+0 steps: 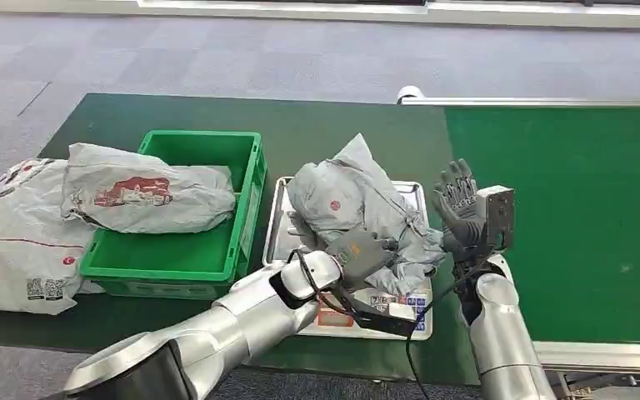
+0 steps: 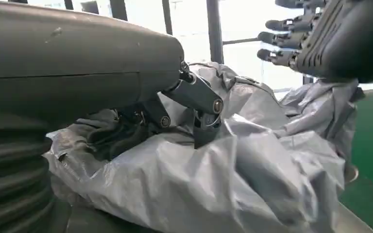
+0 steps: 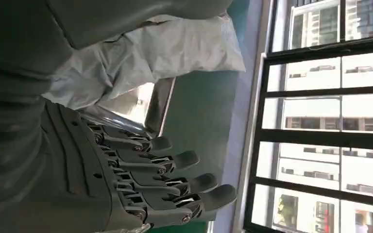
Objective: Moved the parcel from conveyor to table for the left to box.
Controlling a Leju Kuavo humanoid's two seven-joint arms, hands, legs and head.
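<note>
Left hand (image 1: 365,252) of mine presses its curled fingers into the crumpled grey plastic parcel (image 1: 358,212) on the metal tray (image 1: 277,218), right hand (image 1: 465,208) spread beside it, and I judge the slack film could slip free when lifted toward the green plastic crate (image 1: 185,258).

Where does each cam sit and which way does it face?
Head: high on the body, looking down at the tray, crate and belt; both arms show.
Left wrist: behind the left hand, which presses into the parcel.
Right wrist: behind the open right hand, facing windows.
Shared: all three see the parcel; the left wrist also catches the right hand.
</note>
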